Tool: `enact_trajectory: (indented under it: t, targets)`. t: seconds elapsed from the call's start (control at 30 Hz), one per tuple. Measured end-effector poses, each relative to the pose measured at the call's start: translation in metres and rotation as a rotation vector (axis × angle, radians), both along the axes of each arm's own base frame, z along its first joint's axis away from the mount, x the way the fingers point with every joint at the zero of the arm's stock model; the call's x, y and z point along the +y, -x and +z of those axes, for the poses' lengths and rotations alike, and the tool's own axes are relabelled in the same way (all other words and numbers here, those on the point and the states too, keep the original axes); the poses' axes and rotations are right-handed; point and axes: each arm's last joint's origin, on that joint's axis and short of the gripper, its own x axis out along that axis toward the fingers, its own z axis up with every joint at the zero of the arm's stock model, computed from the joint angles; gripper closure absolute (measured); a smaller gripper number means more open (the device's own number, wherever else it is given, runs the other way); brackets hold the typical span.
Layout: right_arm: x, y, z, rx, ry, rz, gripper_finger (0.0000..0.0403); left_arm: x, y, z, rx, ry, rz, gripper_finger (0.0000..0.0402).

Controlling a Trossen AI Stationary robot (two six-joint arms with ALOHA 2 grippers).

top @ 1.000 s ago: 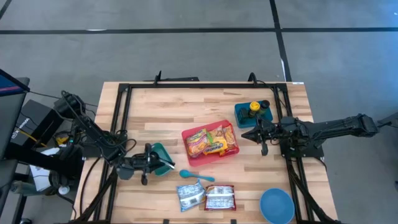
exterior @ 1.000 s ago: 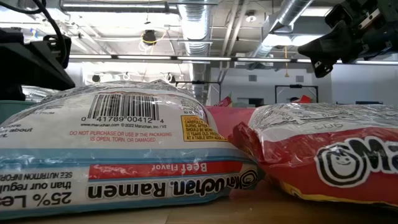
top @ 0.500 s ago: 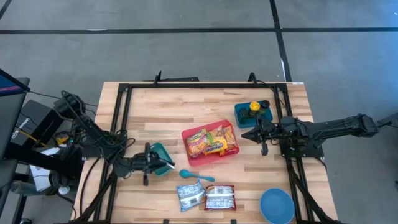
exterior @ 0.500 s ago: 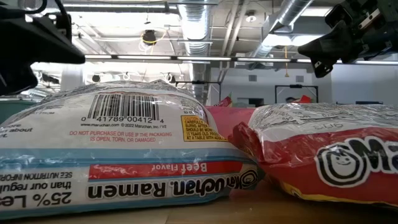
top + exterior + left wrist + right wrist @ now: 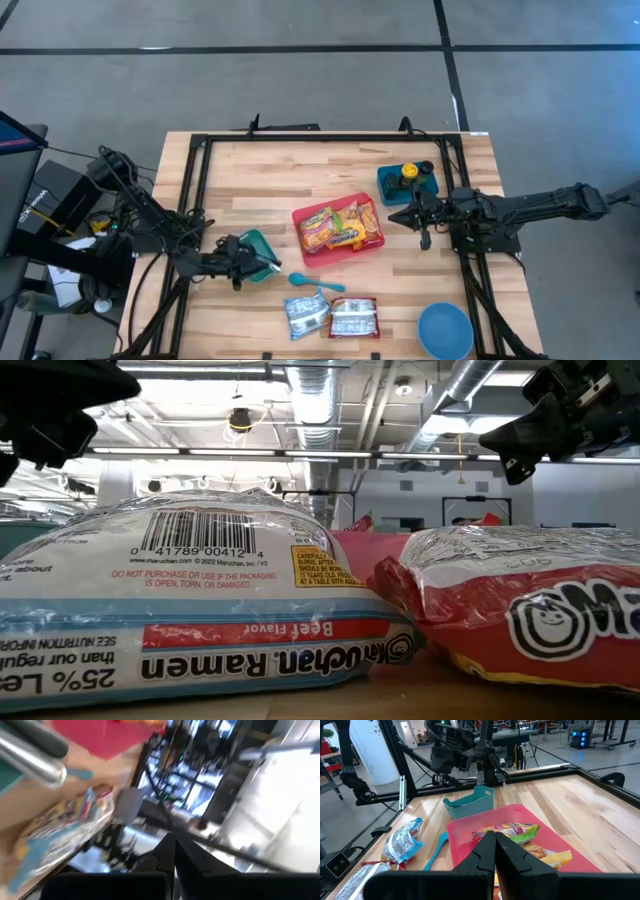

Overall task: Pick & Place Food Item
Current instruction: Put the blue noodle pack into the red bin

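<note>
Judging from where things lie, I would say this pick-and-place is partly done and nothing is in hand right now. Taking the red tray (image 5: 338, 232) in the middle of the surface (image 5: 330, 165) as my landmark and working left to right: my left pincer (image 5: 243, 263) hangs well to the left of the tray, right at the teal bin (image 5: 262, 251), fingers pressed together and holding nothing. Between that bin and the tray's near corner lies a blue spoon (image 5: 314, 283), loose on the wood. Just below the tray, toward the near edge, sit two ramen packets side by side, a blue-labelled one (image 5: 305, 313) and a red-labelled one (image 5: 352, 318), both still outside any container, so I count those as left to move. Inside the tray itself there are already a couple of bright snack bags (image 5: 338, 228), which I take as the finished part. Just right of the tray my right pincer (image 5: 417, 213) hovers, also clamped shut on nothing. Beyond it, up and to the right of the tray, a dark teal holder (image 5: 408, 182) carries small yellow and dark items, and a blue bowl (image 5: 445, 330) rests empty far below and right.
</note>
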Motion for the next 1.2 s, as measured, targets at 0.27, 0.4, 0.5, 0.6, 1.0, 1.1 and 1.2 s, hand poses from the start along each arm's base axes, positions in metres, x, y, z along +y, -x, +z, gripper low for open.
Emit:
enact_trajectory:
  t: [0.27,0.4,0.5,0.6,1.0,1.1,1.2]
  targets:
    - [0.0,0.0,0.0,0.0,0.0,0.0,0.0401,0.006,-0.008,0.001,-0.007,-0.354,-0.098,0.0401]
    - [0.0,0.0,0.0,0.0,0.0,0.0,0.0401,0.008,-0.012,0.007,-0.081,-0.651,-0.164,0.0401]
    - [0.0,0.0,0.0,0.0,0.0,0.0,0.0401,0.009,-0.014,0.01,-0.14,-0.811,-0.212,0.0401]
    - [0.0,0.0,0.0,0.0,0.0,0.0,0.0401,0.01,-0.015,0.012,-0.164,-0.938,-0.21,0.0401]
    - [0.0,0.0,0.0,0.0,0.0,0.0,0.0401,0.01,-0.015,0.013,-0.186,-1.056,-0.201,0.0401]
    - [0.0,0.0,0.0,0.0,0.0,0.0,0.0401,0.01,-0.015,0.013,-0.184,-1.058,-0.203,0.0401]
    - [0.0,0.0,0.0,0.0,0.0,0.0,0.0401,0.01,-0.015,0.013,-0.183,-1.058,-0.203,0.0401]
